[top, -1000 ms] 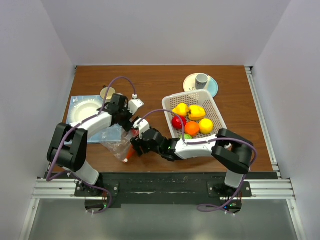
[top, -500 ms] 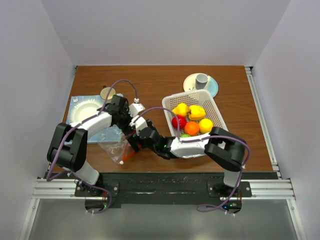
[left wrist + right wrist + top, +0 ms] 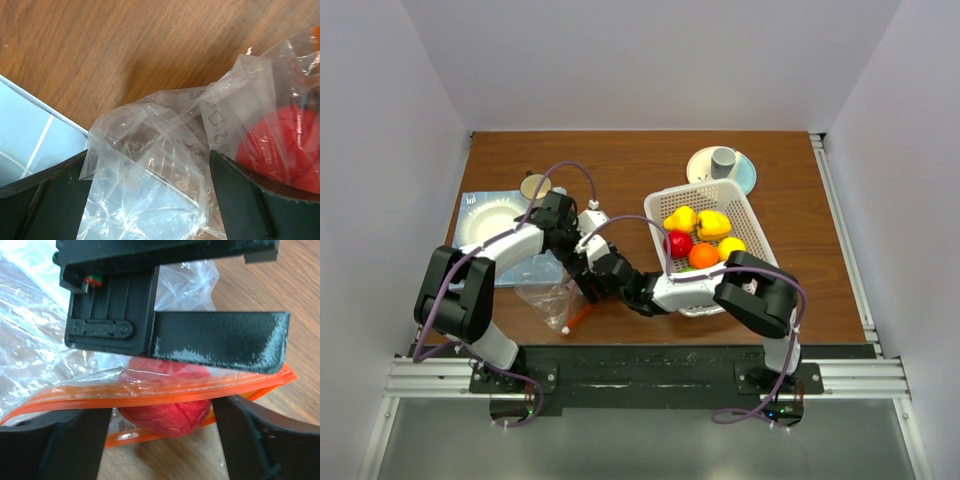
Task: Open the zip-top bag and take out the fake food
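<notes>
The zip-top bag [image 3: 552,297] lies crumpled on the table to the left of the white basket [image 3: 705,188] and nearer the arm bases than it. One red piece of fake food [image 3: 172,421] is inside the bag, while the rest of the fake food [image 3: 705,235] sits in the basket. The bag's orange zip strip [image 3: 240,385] has its long axis running crossways over the red piece. In the right wrist view it spans from one side to the other with a slight tilt. The right gripper [image 3: 159,410], reaching in from the basket side, is released. Its fingers [image 3: 55,445] stand wide to either side of the red piece, with the strip crossing the gap between them. The piece therefore lies straight ahead of this claw, just under the strip, and appears clear of both fingers. The left gripper [image 3: 150,157] comes from the side away from the basket and is also released at full spread. Loose clear film bunches between its fingers [image 3: 45,200] but is not pinched, and the red piece shows through the plastic beside its right finger. Its black body hangs just above the strip, very close to the right claw. Both arms are at the bag, but the right one looks better lined up on the mouth, so the next move likely turns on slipping past the strip without clamping it together with the piece.
</notes>
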### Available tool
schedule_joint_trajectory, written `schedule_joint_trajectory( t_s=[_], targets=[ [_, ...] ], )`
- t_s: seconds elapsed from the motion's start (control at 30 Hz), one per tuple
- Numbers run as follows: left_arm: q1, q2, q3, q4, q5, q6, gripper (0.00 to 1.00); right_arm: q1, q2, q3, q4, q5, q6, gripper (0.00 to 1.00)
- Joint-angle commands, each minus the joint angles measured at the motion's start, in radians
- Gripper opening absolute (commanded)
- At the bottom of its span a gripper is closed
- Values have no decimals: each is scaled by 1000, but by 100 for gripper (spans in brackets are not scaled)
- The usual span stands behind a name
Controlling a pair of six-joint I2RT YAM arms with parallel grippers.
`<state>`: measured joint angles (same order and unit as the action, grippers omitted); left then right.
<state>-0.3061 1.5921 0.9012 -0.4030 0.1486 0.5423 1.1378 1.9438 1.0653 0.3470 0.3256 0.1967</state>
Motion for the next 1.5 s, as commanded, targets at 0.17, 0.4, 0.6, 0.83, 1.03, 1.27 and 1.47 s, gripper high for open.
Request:
schedule_joint_trajectory(
  t_s=[0.17,0.4,0.6,0.83,1.03,1.27,1.47],
  targets=[
    [-4,77,53,10,-101,-59,100,-6,-247,-102,-91,55,38,53],
    [-4,103,99,-2,-101,-100,100,-6,-567,-186,-331,99,55,56],
    [-4,16,202,-69,-28,-146,100,-119,-787,-238,-474,438,53,59],
    [-4,-98,326,-180,68,-177,100,-257,-815,-248,-535,546,110,99],
    [-5,-141,343,-217,69,-176,100,-257,-772,-166,-641,576,158,99],
    [-4,-165,358,-227,98,-183,100,-257,-723,-73,-752,572,147,99],
    [-4,-172,347,-224,105,-183,100,-256,-805,-102,-697,503,86,99]
  ],
)
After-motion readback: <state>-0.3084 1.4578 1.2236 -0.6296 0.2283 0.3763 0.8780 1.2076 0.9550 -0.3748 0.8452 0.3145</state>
